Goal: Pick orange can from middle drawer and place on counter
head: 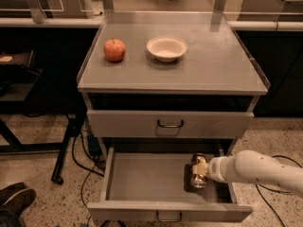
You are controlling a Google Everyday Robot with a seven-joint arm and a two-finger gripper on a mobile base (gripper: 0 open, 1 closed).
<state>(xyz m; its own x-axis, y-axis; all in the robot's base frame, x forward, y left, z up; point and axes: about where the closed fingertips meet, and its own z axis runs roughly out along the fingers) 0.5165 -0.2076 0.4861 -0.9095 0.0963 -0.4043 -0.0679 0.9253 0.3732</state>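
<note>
Camera view looks steeply down on a light-grey metal cabinet. Middle drawer (147,178) pulled open at 6 o'clock: wide shallow tray, smooth matte floor, thin folded walls, small dark loop handle (169,217) on the front lip. Orange can (198,178) is inside the drawer at its 3 o'clock end, near the right wall; small shiny cylinder, golden-orange body, silver top rim, on its side. Cannot tell if it touches the drawer floor.

Gripper (200,167) is in the drawer at the can, coming in from 3 o'clock, its fingers (199,164) clamped on the can's upper body, one pale finger showing as a band across it. Arm (260,169) is a smooth, rounded off-white tube running out to the right edge.

Counter (213,65) fills 12 o'clock: broad flat matte-grey top, thin raised side rims. Red apple (114,49) at its 10 o'clock, round and glossy. Bowl (166,48) just right of it, apart; shallow, cream, round rim. Upper drawer front (128,123) sits between counter and open drawer, closed, with the same loop handle. Speckled floor (38,141), dark cables (85,160) at 8 o'clock, dark shoe (16,197) at 7 o'clock.
</note>
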